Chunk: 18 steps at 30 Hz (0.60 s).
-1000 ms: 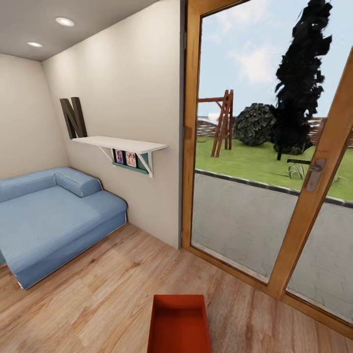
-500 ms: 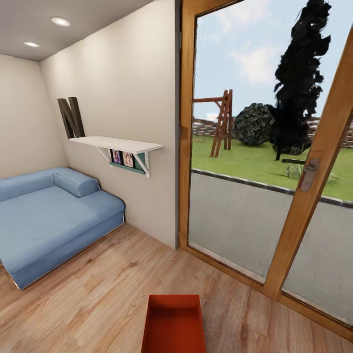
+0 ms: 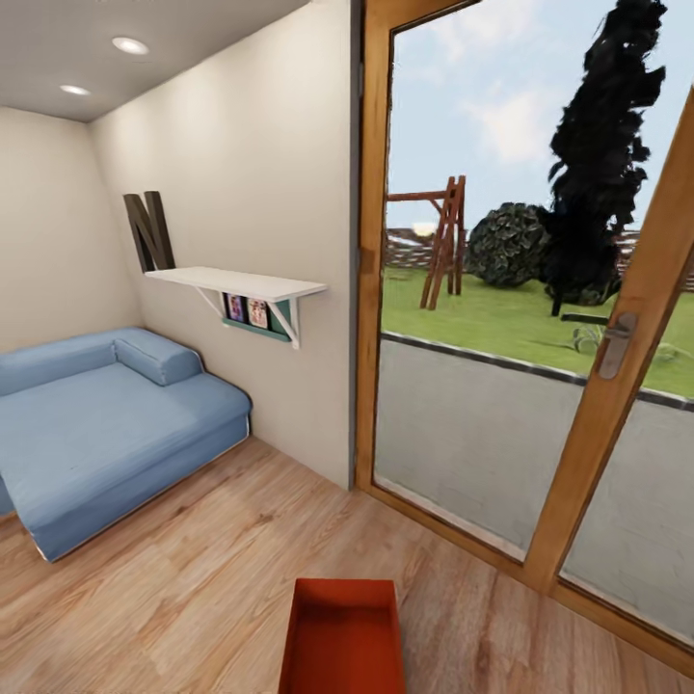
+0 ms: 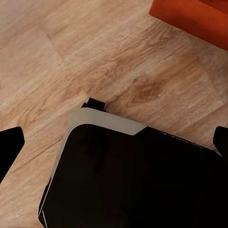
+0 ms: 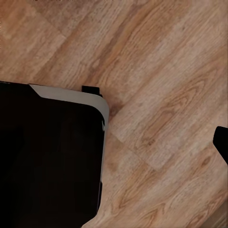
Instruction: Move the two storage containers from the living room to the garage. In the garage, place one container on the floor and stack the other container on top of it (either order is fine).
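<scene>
Red-orange container same low spot, room view shifted slightly rightward; claw states untellable.

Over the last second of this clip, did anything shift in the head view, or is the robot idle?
Only the camera swung slightly: the room slid left, then back right. The red-orange plastic storage bin kept its spot at the bottom edge of the view. The blue sofa and the wood-framed glass door show no move of their own.

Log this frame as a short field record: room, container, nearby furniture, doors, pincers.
room: living room, wood plank floor
container: one red-orange storage container on the floor, open side up, at the head view's bottom edge
furniture: blue sofa at left; white wall shelf
doors: wood-framed glass doors, shut, garden beyond
pincers: state cannot be told
</scene>
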{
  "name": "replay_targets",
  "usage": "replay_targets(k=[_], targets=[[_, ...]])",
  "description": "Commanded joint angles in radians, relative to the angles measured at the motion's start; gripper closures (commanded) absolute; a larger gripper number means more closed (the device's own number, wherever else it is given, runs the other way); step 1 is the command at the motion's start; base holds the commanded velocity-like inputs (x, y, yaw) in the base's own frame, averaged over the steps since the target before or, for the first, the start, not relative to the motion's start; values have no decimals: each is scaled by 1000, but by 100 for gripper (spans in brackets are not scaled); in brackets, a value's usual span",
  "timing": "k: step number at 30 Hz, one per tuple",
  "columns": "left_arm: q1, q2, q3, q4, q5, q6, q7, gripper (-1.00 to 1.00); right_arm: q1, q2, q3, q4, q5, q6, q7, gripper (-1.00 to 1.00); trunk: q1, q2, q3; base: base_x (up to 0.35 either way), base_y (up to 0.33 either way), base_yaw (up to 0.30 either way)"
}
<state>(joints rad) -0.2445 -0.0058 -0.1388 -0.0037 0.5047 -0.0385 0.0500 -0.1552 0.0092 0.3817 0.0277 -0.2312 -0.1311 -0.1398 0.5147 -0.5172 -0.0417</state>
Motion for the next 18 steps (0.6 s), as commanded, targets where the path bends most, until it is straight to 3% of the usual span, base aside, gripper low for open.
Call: replay_targets(k=[1,12,18], targets=[[-1,0,-8,1,8,-3,3,-100,-1,1,8,3,-10,-6,-1,-100,0,-2,-2,0,-2,82],[-1,0,-8,1,8,-3,4,-100,-1,1,9,3,-10,-5,-1,-100,0,-2,-2,0,3,17],[-1,0,-8,1,8,-3,4,-100,-1,0,8,3,-10,-5,-1,-100,0,-2,-2,0,120,1]])
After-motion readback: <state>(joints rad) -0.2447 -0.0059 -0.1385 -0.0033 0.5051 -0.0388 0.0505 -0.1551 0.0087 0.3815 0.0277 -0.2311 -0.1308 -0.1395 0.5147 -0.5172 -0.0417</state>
